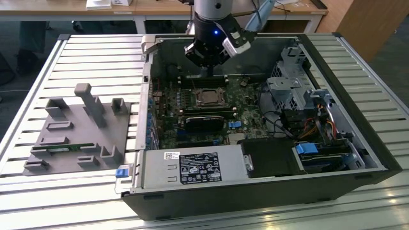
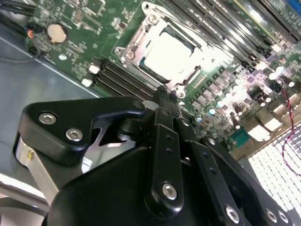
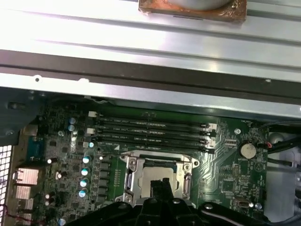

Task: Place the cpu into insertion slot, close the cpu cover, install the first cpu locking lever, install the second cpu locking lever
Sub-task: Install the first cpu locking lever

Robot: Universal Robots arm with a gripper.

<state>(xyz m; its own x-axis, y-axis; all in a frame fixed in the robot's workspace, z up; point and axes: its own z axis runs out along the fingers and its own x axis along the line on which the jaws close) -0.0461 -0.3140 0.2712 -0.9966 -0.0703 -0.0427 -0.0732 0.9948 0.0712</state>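
Fingers (image 2: 162, 96) pinched together, holding nothing, tip hovering just beside the cpu cover (image 2: 134, 49). The cpu (image 2: 167, 54) sits in the insertion slot (image 3: 127, 165) under that cover. Probably lever work: press on the wire only, keep off chip and memory slots (image 3: 150, 129).

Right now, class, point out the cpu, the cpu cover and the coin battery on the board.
cpu (image 2: 167, 56): second wrist view, middle of its pale metal top.
cpu cover (image 2: 135, 47): second wrist view, silver frame edge beside the chip.
coin battery (image 3: 248, 150): first wrist view, centre of its round face.
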